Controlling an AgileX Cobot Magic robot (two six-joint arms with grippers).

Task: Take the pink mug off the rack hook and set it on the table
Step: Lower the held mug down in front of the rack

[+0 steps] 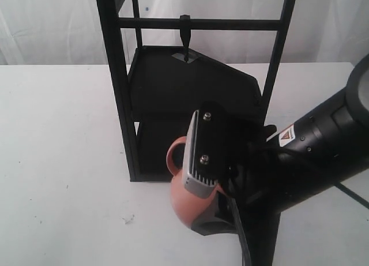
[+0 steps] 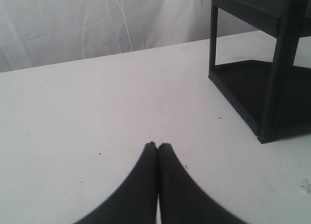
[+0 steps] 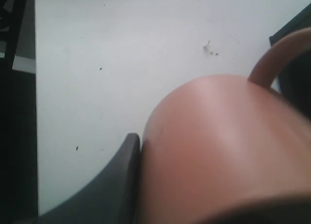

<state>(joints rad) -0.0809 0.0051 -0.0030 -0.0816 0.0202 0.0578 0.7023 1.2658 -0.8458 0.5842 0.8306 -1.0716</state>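
The pink mug is held in my right gripper, in front of the black rack and well above the white table. Its loop handle points toward the rack. In the right wrist view the mug fills the lower right of the frame, with one dark finger pressed against its side; the other finger is hidden. The rack hook hangs bare from the crossbar. My left gripper is shut and empty over the table, out of the exterior view.
The rack's lower shelf and post stand close to my left gripper. A small dark scuff marks the table in front of the rack. White curtains close off the back.
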